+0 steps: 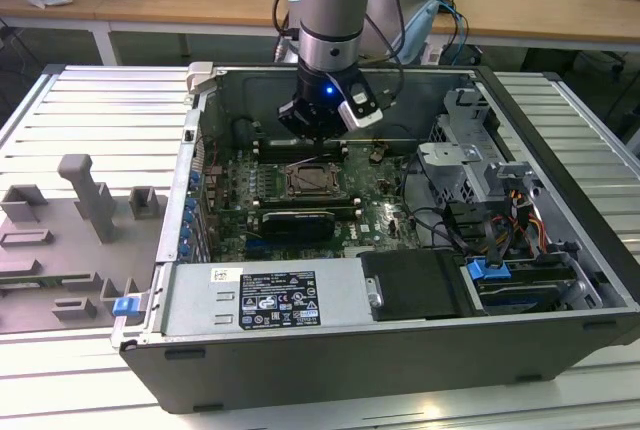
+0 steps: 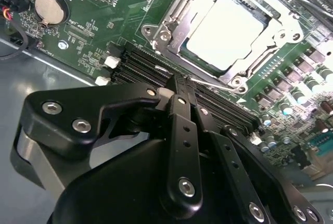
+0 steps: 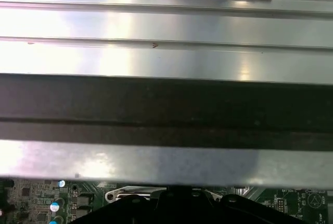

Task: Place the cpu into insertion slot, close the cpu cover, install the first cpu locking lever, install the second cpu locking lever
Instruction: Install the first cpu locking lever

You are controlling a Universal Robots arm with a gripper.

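In the exterior view my gripper [image 1: 316,136] hangs inside the open computer case, just behind the insertion slot [image 1: 308,181] on the green motherboard. The second wrist view shows the cpu [image 2: 229,28] lying flat in the slot, its pale top showing through the cut-out of the silver cpu cover [image 2: 167,30], which lies down over it. A thin wire locking lever [image 2: 214,84] runs along the slot's near edge. My gripper [image 2: 179,84] has its black fingers [image 2: 182,130] drawn together, shut, with the tips right beside the lever's end. Whether they touch it is hidden.
Black memory slots [image 2: 140,66] lie between my fingertips and the socket, and a coin battery [image 2: 51,9] sits on the board. A black graphics card [image 1: 295,221] lies in front of the socket. Cables and drive cages [image 1: 480,180] fill the case's right side. Grey fixtures [image 1: 85,200] stand outside it.
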